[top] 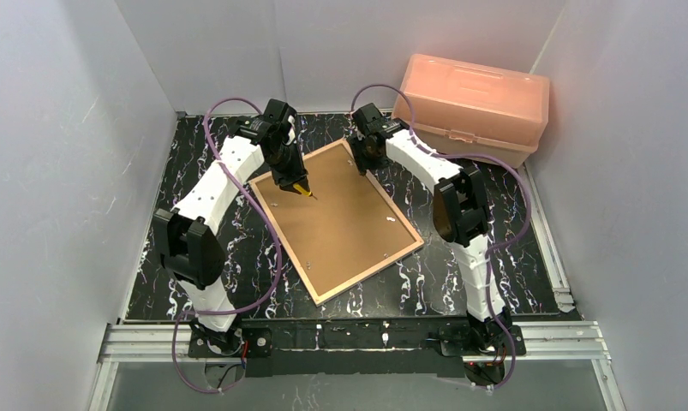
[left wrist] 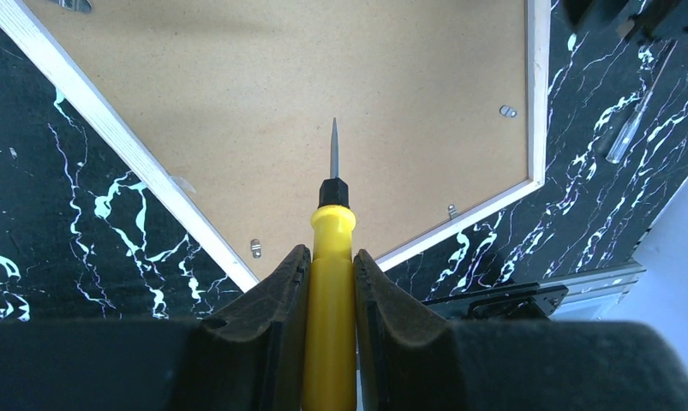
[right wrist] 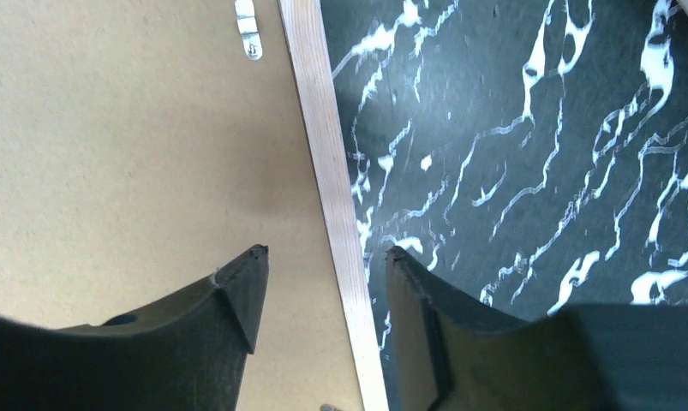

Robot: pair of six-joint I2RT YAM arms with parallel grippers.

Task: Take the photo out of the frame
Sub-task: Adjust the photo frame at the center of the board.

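While left gripper (left wrist: 330, 254) is clamping one screwdriver (left wrist: 333, 224) over one frame (right wrist: 329, 171), right gripper (right wrist: 327, 253) is straddling its edge, jaws apart.

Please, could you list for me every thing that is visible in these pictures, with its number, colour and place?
frame: 1, light wood edge, lying back up in the middle of the table
backing board: 1, brown, inside the frame
clips: at least 4, silver, along the board's edges
photo: not visible
screwdriver: 1, yellow handle, tip over the board
slim clear tool: 1, transparent, on the table beside the frame; too small to identify
box: 1, pink, far right corner
table: 1, black with white veins
left gripper: 1, black, shut on the screwdriver
right gripper: 1, black, open over the frame's edge
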